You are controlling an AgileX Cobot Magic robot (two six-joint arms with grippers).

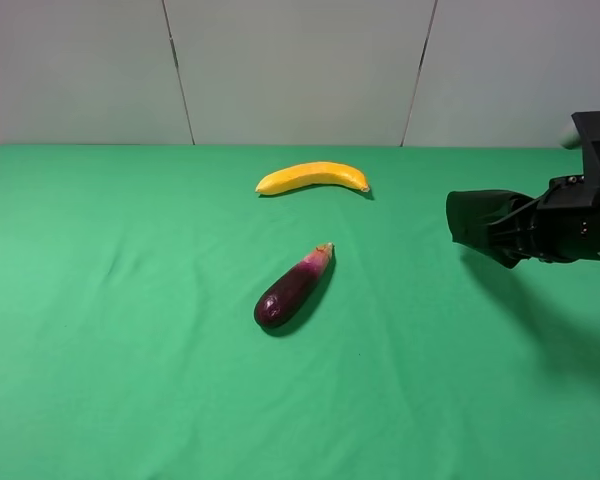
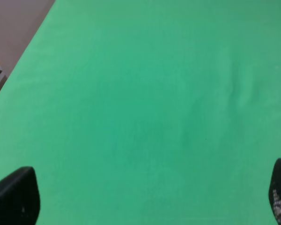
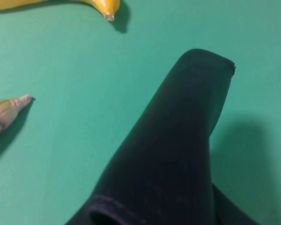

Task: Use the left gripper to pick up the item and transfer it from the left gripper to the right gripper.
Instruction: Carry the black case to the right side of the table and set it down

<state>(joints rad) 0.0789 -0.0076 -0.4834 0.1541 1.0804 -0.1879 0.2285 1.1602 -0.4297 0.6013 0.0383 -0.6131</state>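
Observation:
The item, a flat black leather-like case (image 1: 475, 222), is held in the air by my right gripper (image 1: 515, 235) at the right side of the table, sticking out to the left from the jaws. In the right wrist view the case (image 3: 178, 150) fills the middle and hides the fingers. My left gripper (image 2: 145, 199) is open and empty. Its two black fingertips (image 2: 14, 199) stand wide apart over bare green cloth. The left arm does not show in the exterior high view.
A yellow banana (image 1: 313, 177) lies at the back centre of the green table (image 1: 130, 300). A purple eggplant (image 1: 293, 287) lies at the centre, its stem end pointing back right. Both also show in the right wrist view, the banana (image 3: 103, 5) and the eggplant tip (image 3: 7, 112).

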